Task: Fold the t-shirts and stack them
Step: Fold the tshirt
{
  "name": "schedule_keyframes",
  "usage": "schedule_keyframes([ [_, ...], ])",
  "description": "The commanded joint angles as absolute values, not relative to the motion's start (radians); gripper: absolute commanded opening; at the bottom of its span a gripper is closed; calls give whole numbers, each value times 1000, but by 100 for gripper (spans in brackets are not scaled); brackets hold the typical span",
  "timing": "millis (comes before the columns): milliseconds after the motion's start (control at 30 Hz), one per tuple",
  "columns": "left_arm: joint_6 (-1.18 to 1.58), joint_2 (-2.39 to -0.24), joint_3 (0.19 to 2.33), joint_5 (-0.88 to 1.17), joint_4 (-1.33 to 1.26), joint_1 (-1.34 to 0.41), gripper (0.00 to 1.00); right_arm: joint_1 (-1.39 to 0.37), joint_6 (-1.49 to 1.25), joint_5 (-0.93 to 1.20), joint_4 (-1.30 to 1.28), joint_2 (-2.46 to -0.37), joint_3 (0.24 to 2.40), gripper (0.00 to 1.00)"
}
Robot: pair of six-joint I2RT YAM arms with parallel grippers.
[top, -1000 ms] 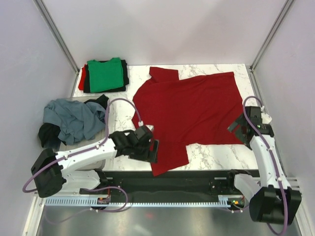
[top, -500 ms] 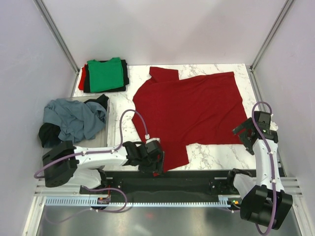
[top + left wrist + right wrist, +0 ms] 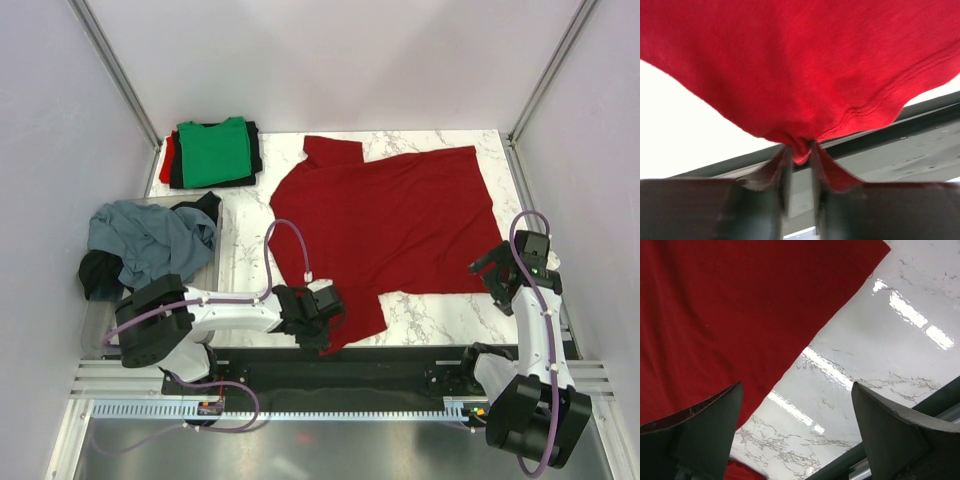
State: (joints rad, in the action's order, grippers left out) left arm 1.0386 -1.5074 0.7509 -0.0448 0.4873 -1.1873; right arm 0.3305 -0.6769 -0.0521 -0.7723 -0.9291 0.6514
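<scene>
A hem of the dark red shirt (image 3: 390,215) is pinched by the left jaws, partly hidden between them; the right jaws are spread.

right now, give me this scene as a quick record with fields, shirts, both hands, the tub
spread shirt: dark red t-shirt, flat on marble table
left hand: shut on the dark red t-shirt's near hem, cloth bunched in its grip
right hand: open, over the shirt's near right corner, holding nothing
folded stack: far left corner, green t-shirt on top
tub: holds crumpled grey-blue t-shirt and black t-shirt
</scene>
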Motion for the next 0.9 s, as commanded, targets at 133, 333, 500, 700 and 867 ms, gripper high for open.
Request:
schedule_keyframes([
  [133, 1019, -1465, 854, -219, 486, -1184, 2, 357, -701, -66, -716, -954, 627, 97],
  [333, 1011, -1362, 885, -242, 557, -1166, 2, 368, -733, -84, -712, -953, 620, 95],
  [500, 991, -1266, 905, -252, 613, -1128, 2, 367, -765, -130, -715, -936, 583, 93],
  [700, 982, -1221, 905, -250, 644, -1106, 2, 411, -772, -187, -673, -1006, 591, 88],
  [867, 988, -1210, 896, -241, 649, -1104, 2, 466, -776, -238, -594, -1075, 583, 82],
])
